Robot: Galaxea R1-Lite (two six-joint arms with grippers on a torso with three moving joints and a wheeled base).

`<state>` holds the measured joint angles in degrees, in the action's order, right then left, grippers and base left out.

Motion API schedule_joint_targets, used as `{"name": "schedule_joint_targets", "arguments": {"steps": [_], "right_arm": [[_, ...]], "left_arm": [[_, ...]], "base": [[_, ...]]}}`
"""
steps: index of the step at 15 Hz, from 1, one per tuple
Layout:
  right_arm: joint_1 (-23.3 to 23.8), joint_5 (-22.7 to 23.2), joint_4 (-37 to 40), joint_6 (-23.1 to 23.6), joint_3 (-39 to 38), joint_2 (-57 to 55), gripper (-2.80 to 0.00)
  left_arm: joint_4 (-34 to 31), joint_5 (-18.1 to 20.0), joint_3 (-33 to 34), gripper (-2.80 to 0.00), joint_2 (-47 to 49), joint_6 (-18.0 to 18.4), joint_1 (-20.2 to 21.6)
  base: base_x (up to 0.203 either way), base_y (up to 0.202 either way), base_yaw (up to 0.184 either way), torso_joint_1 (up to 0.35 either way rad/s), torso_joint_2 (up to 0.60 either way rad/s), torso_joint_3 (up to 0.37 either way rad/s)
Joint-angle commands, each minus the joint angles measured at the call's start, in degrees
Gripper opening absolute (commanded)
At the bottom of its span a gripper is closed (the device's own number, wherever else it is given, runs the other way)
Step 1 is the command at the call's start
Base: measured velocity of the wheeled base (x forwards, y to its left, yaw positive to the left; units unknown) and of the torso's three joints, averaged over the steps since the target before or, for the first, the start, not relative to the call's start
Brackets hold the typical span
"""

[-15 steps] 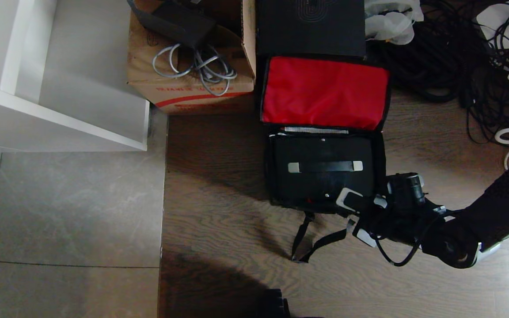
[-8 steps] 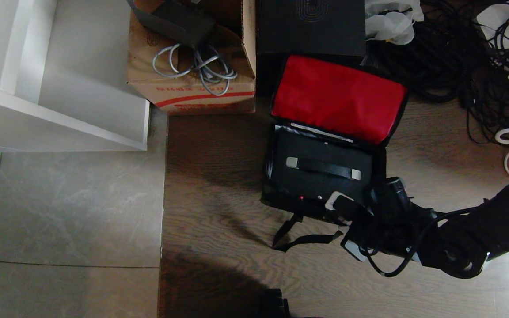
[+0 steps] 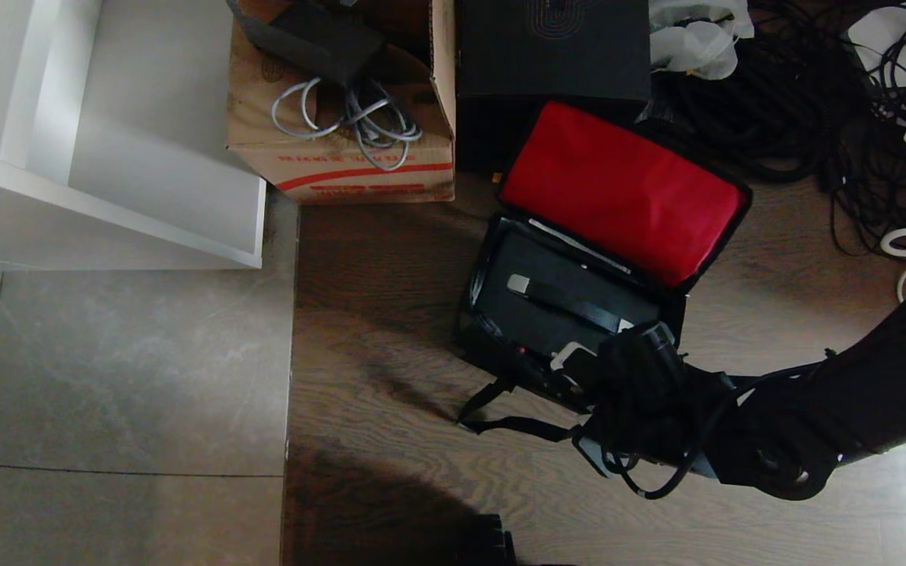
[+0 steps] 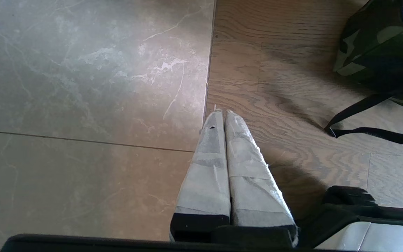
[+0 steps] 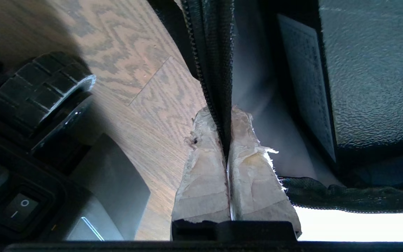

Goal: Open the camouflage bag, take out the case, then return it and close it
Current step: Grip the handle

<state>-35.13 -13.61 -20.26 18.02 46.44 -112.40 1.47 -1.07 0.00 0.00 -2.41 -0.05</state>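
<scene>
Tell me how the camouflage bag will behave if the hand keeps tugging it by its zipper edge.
The camouflage bag probably slides and swivels rather than resisting: it lies askew on smooth wood floor. Its edge looks floppy, pinched flat in the right hand. The case inside likely adds weight and stiffness.

On the floor I count one green-and-black camouflage fabric bag [image 3: 618,189], one flat black rigid case [image 3: 555,303], one brown cardboard box [image 3: 343,161], and one tall black box [image 3: 551,47].

Wood floor [image 3: 390,299] beside grey tiles [image 3: 107,369] — carrying camouflage bag [image 3: 500,358], cardboard box [image 3: 343,161], tangled cables [image 3: 815,102].
</scene>
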Motion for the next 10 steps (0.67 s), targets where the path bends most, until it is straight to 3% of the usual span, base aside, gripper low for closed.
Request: {"name": "schedule_joint_targets", "arguments": {"steps": [1, 4, 5, 10], "right_arm": [[-0.11, -0.11, -0.20, 0.15, -1.83, -0.05, -2.80], [-0.13, -0.12, -0.44, 0.30, -2.91, 0.84, -2.80], [-0.16, 0.38, -0.85, 0.62, -4.19, 1.50, 0.00], [-0.52, 1.21, -1.84, 1.57, -5.64, 3.45, 0.00]], "left_arm": [[0.03, 0.02, 0.44, -2.80, 0.00, -0.05, -0.04], [0.01, -0.05, 0.49, -2.80, 0.00, -0.05, -0.01], [0.01, -0.07, 0.44, -2.80, 0.00, -0.05, -0.02], [0.00, -0.07, 0.44, -2.80, 0.00, -0.05, 0.05]], "base": [[0.000, 0.000, 0.000, 0.000, 0.00, 0.000], [0.000, 0.000, 0.000, 0.000, 0.00, 0.000], [0.000, 0.000, 0.000, 0.000, 0.00, 0.000], [0.000, 0.000, 0.000, 0.000, 0.00, 0.000]]}}
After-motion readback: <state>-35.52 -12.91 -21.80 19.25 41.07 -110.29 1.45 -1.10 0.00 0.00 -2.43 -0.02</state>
